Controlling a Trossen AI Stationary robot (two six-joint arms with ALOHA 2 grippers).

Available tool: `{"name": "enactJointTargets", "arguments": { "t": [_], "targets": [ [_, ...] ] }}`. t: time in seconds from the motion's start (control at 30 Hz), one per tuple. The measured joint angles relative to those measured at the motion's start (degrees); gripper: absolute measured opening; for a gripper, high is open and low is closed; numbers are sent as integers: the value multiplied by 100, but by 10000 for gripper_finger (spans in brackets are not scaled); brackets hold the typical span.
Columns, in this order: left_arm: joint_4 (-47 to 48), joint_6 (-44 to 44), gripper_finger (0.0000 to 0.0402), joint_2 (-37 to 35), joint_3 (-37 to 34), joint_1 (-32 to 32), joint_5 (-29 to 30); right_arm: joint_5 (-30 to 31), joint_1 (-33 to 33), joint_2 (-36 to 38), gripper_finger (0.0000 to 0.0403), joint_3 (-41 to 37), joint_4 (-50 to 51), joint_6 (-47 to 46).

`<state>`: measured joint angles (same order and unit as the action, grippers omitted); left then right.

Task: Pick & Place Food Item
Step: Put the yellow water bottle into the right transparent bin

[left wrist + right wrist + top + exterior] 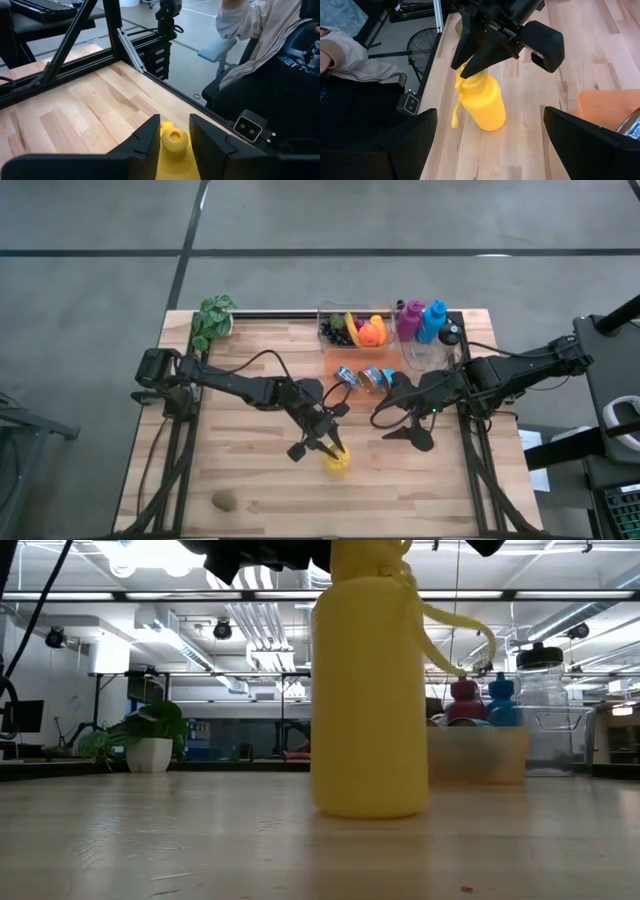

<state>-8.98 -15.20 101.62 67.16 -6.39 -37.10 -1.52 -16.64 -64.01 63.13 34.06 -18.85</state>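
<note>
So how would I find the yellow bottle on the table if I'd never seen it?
Start at the wooden table and go to its near middle edge, away from the tub of fruit. The yellow bottle stands upright there, the left gripper over its top. It's the only all-yellow thing there.

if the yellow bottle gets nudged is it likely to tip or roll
The yellow bottle stands upright, tall for its base, so a push near the top would probably tip it. Its rounded body would likely roll once down. The loose strap looks floppy and might snag the left hand straddling the cap.
</note>
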Motion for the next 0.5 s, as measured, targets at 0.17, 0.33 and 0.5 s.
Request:
{"name": "enactJointTargets", "arguments": {
  "t": [0.17, 0.33, 0.5],
  "targets": [
    [-1, 2, 115, 0, 0, 0, 0, 0, 0, -2, 364, -2, 0, -2],
    [-27, 2, 121, -64, 4, 0, 0, 0, 0, -2, 364, -2, 0, 0],
    [21, -22, 122, -443, 4, -4, 0, 0, 4, -2, 364, -4, 0, 131]
  ]
}}
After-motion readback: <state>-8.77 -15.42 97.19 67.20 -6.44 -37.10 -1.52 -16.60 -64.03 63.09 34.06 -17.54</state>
